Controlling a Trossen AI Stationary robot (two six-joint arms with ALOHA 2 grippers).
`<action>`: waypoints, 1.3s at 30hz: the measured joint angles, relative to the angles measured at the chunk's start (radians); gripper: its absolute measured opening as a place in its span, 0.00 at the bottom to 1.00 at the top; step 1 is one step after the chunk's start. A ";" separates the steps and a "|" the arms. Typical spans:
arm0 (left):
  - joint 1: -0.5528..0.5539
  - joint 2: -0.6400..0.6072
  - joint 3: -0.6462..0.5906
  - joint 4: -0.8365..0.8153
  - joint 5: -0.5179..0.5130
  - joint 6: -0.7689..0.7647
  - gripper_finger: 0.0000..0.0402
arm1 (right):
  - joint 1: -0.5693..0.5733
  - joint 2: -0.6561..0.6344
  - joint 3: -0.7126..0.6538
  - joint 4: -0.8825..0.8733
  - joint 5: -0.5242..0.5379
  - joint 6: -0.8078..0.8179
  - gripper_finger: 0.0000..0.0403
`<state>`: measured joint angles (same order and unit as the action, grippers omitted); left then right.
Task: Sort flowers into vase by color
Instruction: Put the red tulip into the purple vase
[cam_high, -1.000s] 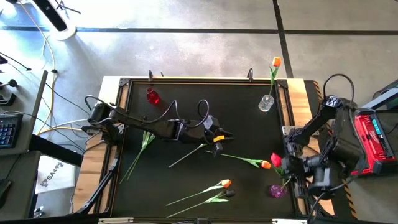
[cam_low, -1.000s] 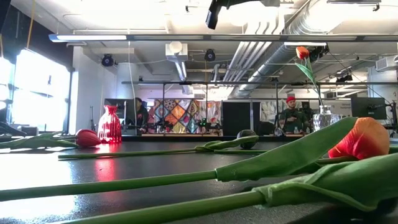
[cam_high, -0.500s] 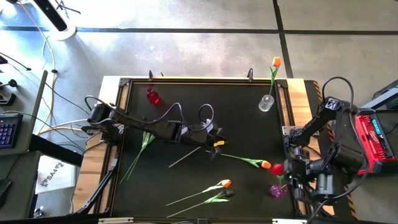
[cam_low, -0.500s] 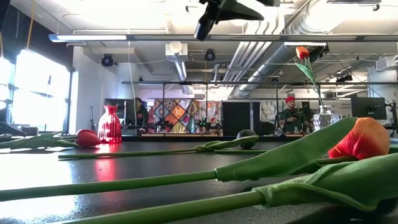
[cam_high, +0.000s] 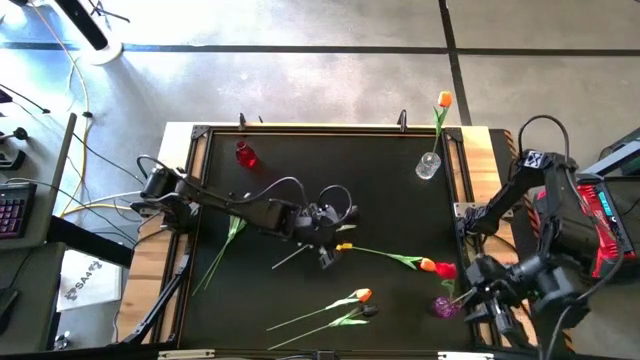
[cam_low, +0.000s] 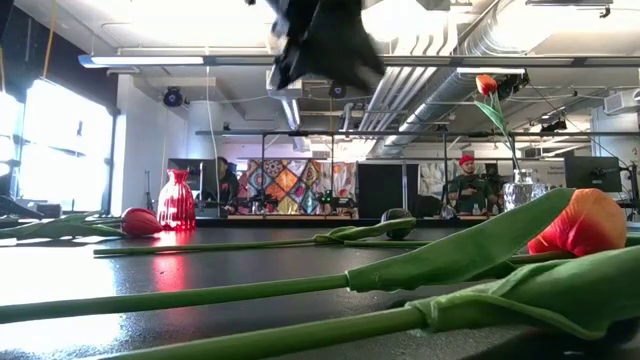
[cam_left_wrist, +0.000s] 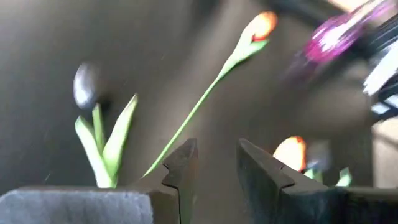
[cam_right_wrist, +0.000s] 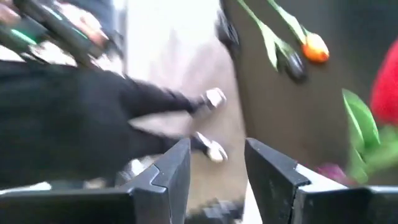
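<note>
Here we see the left gripper (cam_high: 328, 256) mid-table, jaws slightly apart and empty, over loose tulips (cam_high: 362, 296). The right gripper (cam_high: 478, 300) hangs, jaws apart, beside the purple vase (cam_high: 445, 306) holding a red tulip (cam_high: 446, 269).

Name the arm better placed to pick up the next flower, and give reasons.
Left. The left gripper hangs open above the stems at mid-table, beside the orange tulip. The right gripper is off the table's right edge, empty.
</note>
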<state>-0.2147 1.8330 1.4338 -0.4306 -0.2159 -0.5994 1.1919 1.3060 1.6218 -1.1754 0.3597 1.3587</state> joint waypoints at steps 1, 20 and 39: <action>0.015 0.002 0.000 -0.039 0.020 -0.004 0.24 | 0.000 -0.007 0.000 0.032 0.037 -0.012 0.35; 0.152 -0.119 -0.267 -0.292 0.111 -0.050 0.24 | -0.124 -0.051 0.000 0.397 0.408 -0.361 0.35; 0.221 -0.524 -0.723 -0.365 0.041 -0.313 0.24 | -0.457 -0.002 0.000 0.292 0.200 -0.509 0.35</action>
<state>0.0062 1.3090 0.7111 -0.7955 -0.1745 -0.9121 0.7344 1.3037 1.6222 -0.8833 0.5601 0.8493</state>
